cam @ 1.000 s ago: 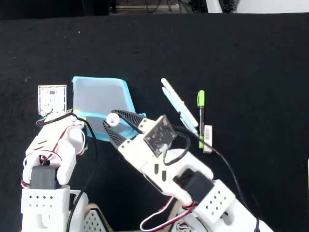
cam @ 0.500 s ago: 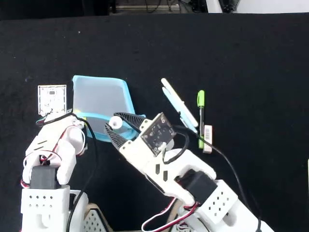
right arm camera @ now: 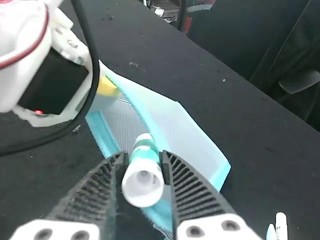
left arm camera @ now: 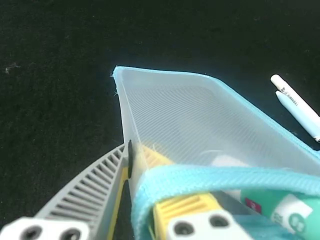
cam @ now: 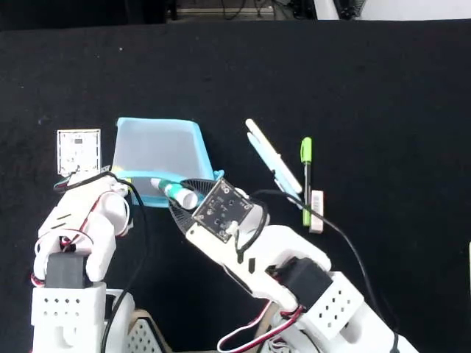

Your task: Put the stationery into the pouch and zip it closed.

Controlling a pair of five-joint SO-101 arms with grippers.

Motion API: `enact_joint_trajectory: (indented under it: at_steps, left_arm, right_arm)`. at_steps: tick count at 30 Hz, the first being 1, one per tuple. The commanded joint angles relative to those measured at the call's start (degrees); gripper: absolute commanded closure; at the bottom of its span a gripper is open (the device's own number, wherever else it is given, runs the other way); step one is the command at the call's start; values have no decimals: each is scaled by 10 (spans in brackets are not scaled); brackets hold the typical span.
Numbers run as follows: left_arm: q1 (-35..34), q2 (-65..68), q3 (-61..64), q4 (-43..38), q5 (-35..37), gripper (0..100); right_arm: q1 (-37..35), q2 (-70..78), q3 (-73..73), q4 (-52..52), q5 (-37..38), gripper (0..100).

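We judge the white-and-green tube [cam: 171,190] to be light, rigid and smooth-skinned, the kind of cylinder that rolls or slips out of a pinch taken near an end; mid-barrel is the sound place to hold it, but the right gripper [right arm camera: 142,156] has it near the butt end, both ribbed fingers [right arm camera: 102,185] pressed to its sides with the round butt facing the wrist camera. In the high view the tube's nose points toward ten o'clock and lies over the lip of the pouch [cam: 158,147], at the pouch's six o'clock edge; whether the tip is already inside we cannot tell. The pouch looks soft, thin and floppy, so its mouth will likely sag shut unless held; the left gripper [left arm camera: 136,159] is clamped on the lip at the seven o'clock corner, one finger outside the mesh wall and the yellow-padded one inside. On the black table [cam: 368,88], at the pouch's three o'clock and well apart from it, lie a pale blue pen [cam: 274,158] and a green pen [cam: 306,176]; both look slim and stiff, best pinched mid-shaft.
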Motion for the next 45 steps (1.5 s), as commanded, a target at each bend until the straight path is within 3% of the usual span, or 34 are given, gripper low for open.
enact_joint_trajectory:
  at_steps: [1, 7, 14, 24, 34, 45]
  left_arm:
    - [7, -8, -7, -3, 4, 970]
    - [7, -8, -7, -3, 4, 970]
    - [7, -8, -7, -3, 4, 970]
    - [11, -8, -7, -3, 4, 970]
    - [12, -8, -7, -3, 4, 970]
    - [12, -8, -7, -3, 4, 970]
  right_arm:
    - [-7, -7, -27, 5, 6, 987]
    - [-9, -5, -20, -10, 4, 987]
    - [-9, -4, 46, -114, 2, 987]
    - [-9, 2, 42, -117, 4, 987]
    - [-21, 125, 2, -136, 3, 987]
    - [-47, 116, -2, -133, 2, 958]
